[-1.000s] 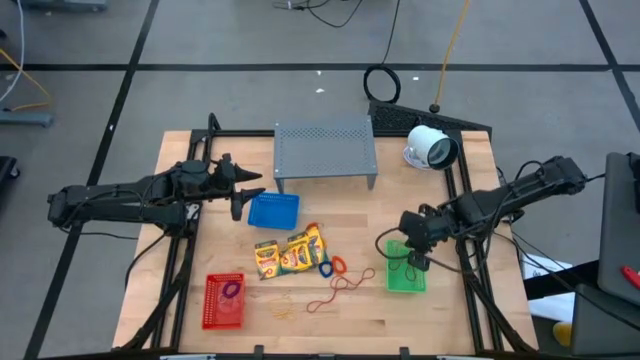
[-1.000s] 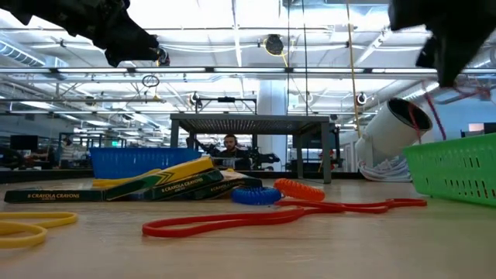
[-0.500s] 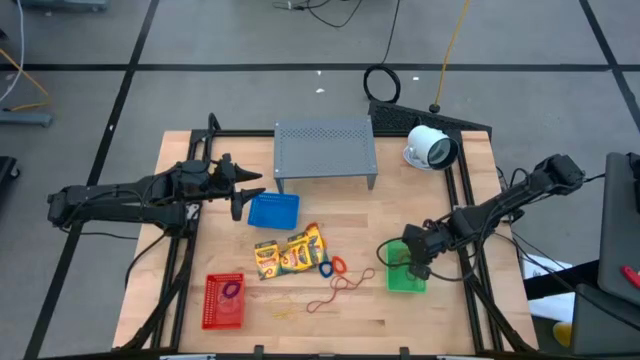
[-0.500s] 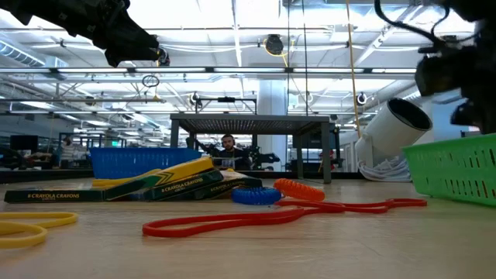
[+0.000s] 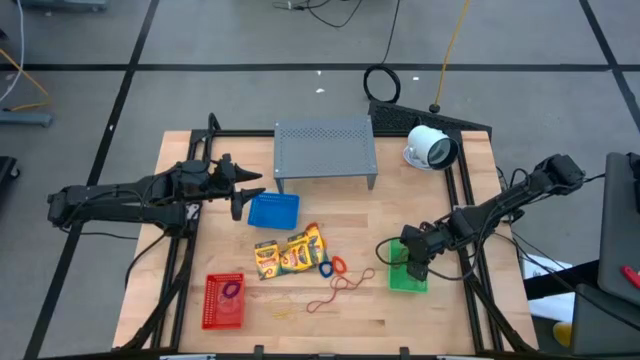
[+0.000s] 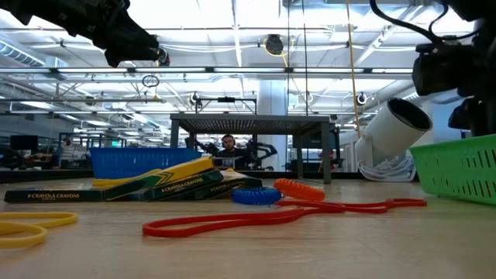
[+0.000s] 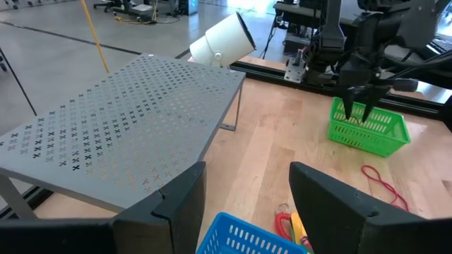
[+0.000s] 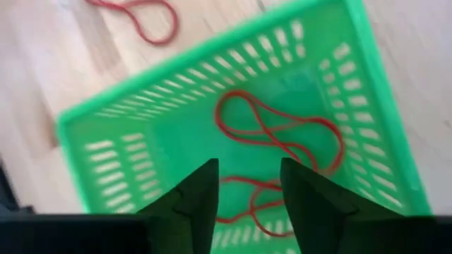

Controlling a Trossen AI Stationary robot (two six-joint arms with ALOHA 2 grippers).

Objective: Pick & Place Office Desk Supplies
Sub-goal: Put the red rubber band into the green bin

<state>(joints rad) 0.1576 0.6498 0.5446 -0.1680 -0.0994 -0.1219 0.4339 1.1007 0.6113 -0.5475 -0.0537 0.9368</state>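
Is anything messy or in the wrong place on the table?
Somewhat. Crayon packs lie in a crooked heap mid-table, and several rubber bands are strewn loose on the wood instead of in a basket. The green basket already holds a red band.

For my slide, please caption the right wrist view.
Right hand open above green basket holding red bands.

Two dark, slender jointed arms trail black cables, each ending in a black two-fingered end effector (image 5: 416,263).

Green basket (image 8: 233,92) under right pincer (image 8: 248,185): slotted glossy plastic
Stand (image 7: 120,127): matt grey perforated metal
Surface (image 7: 282,159): pale smooth wood
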